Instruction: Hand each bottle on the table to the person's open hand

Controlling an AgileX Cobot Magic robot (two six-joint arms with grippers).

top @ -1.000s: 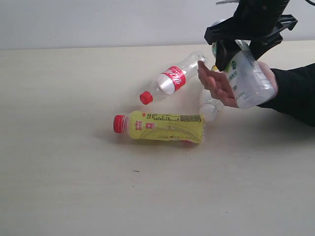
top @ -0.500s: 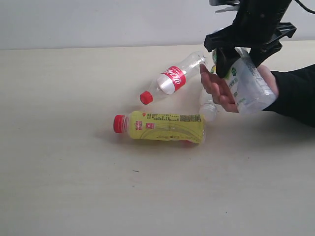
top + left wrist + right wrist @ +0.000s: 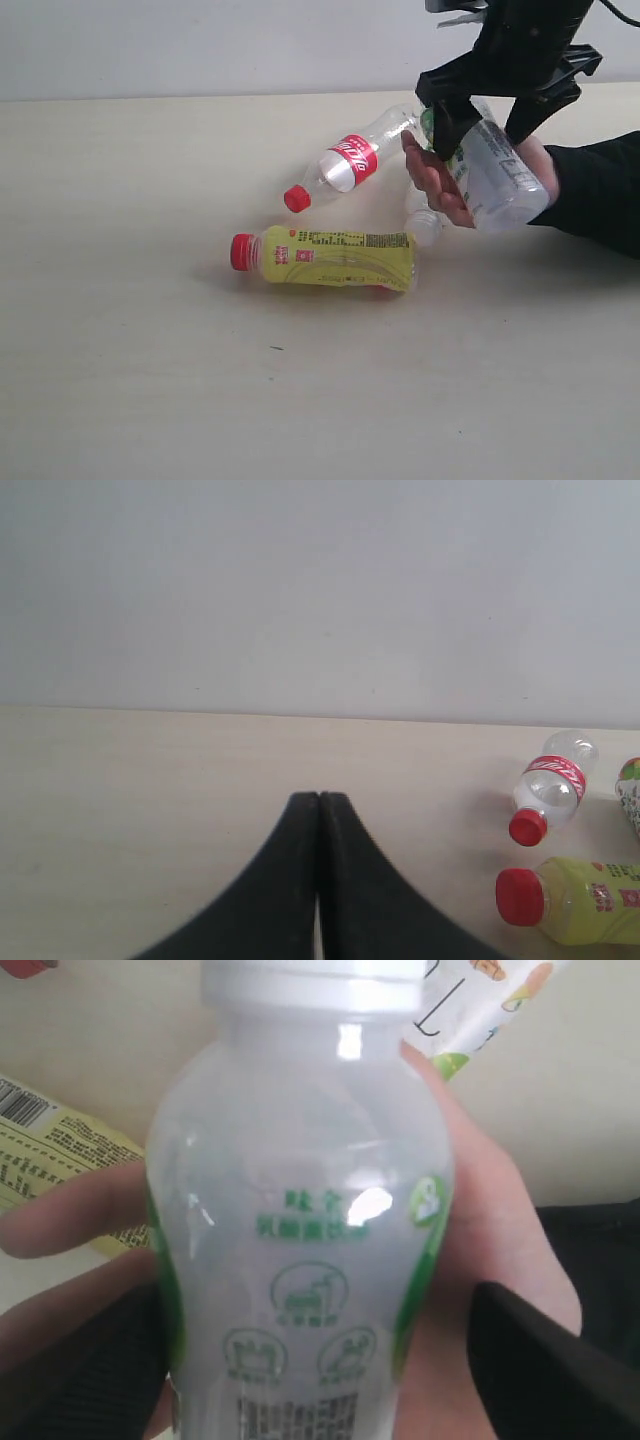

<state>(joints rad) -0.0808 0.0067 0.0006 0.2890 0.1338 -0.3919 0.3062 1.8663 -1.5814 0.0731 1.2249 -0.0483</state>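
Observation:
A whitish bottle point(image 3: 495, 180) with green print lies in the person's open hand point(image 3: 435, 180) at the right of the table point(image 3: 150, 350). My right gripper point(image 3: 483, 130) straddles it from above, open. In the right wrist view that bottle point(image 3: 300, 1240) rests on the palm point(image 3: 500, 1250), with bare skin showing between it and one finger point(image 3: 545, 1360). The clear red-capped bottle point(image 3: 350, 160) and the yellow bottle point(image 3: 340, 257) lie on their sides at mid-table. Another whitish bottle point(image 3: 422, 222) is partly hidden under the hand. My left gripper point(image 3: 319, 796) is shut and empty, out of the exterior view.
The person's black sleeve point(image 3: 600, 195) comes in from the right edge. A pale wall point(image 3: 200, 50) backs the table's far edge. In the left wrist view the clear bottle point(image 3: 550, 790) and yellow bottle point(image 3: 580, 910) lie off to one side.
My right gripper's jaws have spread wider, off the whitish bottle. The bottle has tipped and settled lower into the palm. The other bottles have not moved.

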